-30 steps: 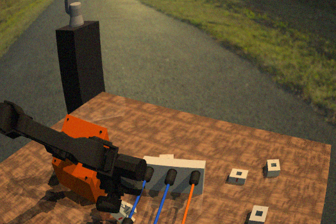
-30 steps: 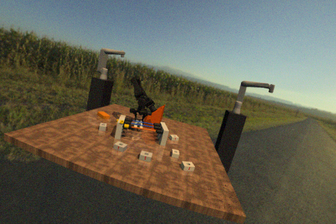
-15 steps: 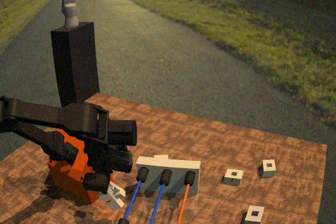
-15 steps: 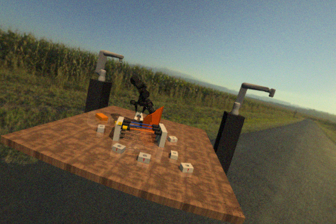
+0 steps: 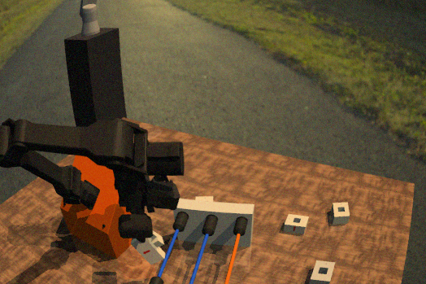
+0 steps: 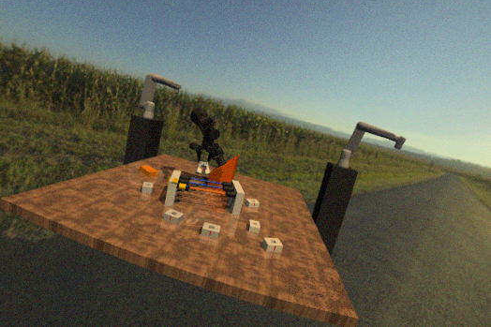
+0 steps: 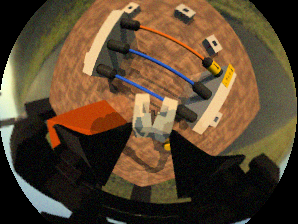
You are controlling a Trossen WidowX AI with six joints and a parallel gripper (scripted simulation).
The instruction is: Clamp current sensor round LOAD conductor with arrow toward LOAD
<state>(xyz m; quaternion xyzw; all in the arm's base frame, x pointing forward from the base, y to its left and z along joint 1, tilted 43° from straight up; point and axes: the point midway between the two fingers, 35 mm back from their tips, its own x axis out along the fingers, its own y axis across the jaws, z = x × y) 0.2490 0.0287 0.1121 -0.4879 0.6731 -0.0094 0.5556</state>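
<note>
Watching from my remote seat, I see the gripper (image 5: 142,237) (image 6: 202,161) (image 7: 150,128) closed on the pale split-core current sensor (image 5: 154,249) (image 6: 202,168) (image 7: 146,126), its jaws standing partly apart with the sensor's body between them. In my wrist view the sensor sits just below the centre of the frame, its two halves spread like an open V. The long axis of that V runs roughly up and down the frame, and its open mouth points to the top, toward the nearest blue cable (image 5: 167,254) (image 6: 201,180) (image 7: 145,89). The top view puts the sensor at lower left, tilted, just left of that same cable in the picture; a short red mark (image 5: 146,251) shows on its face, slanting slightly up toward the right, but I cannot tell which end is the arrowhead. From the exterior camera I find it near the middle of the frame, behind the cables and left of the slanted orange block (image 5: 115,228) (image 6: 225,170) (image 7: 90,117). The orange cable (image 5: 232,256) (image 6: 206,189) (image 7: 172,38) lies on the far side of both blue ones in my wrist view, with a yellow marker (image 6: 183,186) (image 7: 214,67) near its right end; its lettering is too small for me to read. The sensor is apart from the orange cable and not clamped round it, its halves unlatched.
</note>
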